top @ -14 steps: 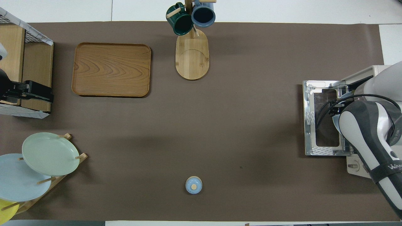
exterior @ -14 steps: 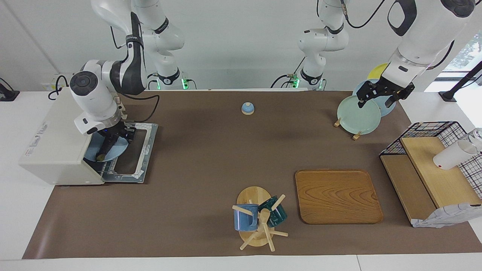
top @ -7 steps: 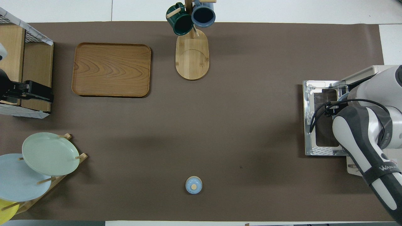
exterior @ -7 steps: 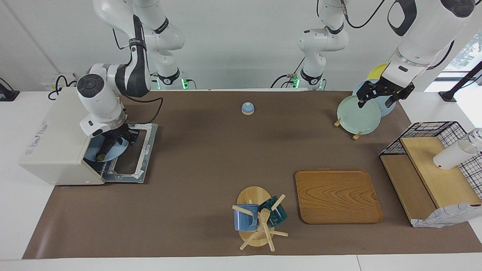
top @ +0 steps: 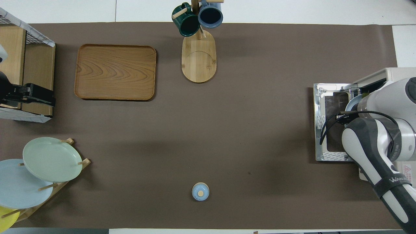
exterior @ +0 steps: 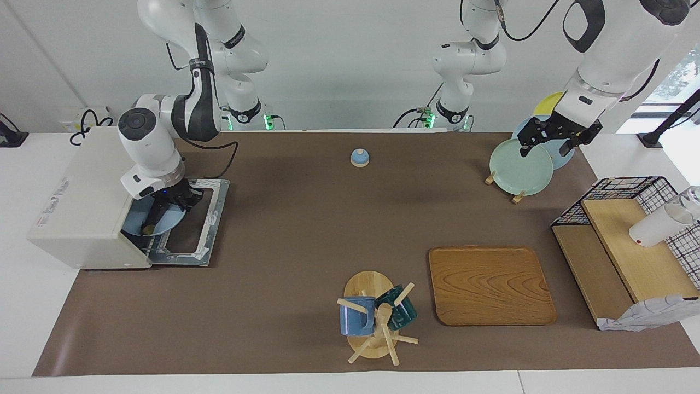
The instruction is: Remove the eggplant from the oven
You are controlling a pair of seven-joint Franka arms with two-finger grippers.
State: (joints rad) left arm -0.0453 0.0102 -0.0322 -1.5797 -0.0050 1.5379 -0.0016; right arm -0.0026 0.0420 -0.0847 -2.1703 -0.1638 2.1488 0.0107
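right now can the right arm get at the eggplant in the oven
Probably yes: the oven door lies flat open, and the right gripper is closing at its mouth over the blue plate, beside the eggplant it seems.

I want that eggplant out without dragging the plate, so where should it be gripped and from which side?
Grip the eggplant across its slim body, coming down from above the oven's lowered door. It lies flat on the blue plate at the oven mouth, both sides free for fingers. The right gripper is closing beside it there.
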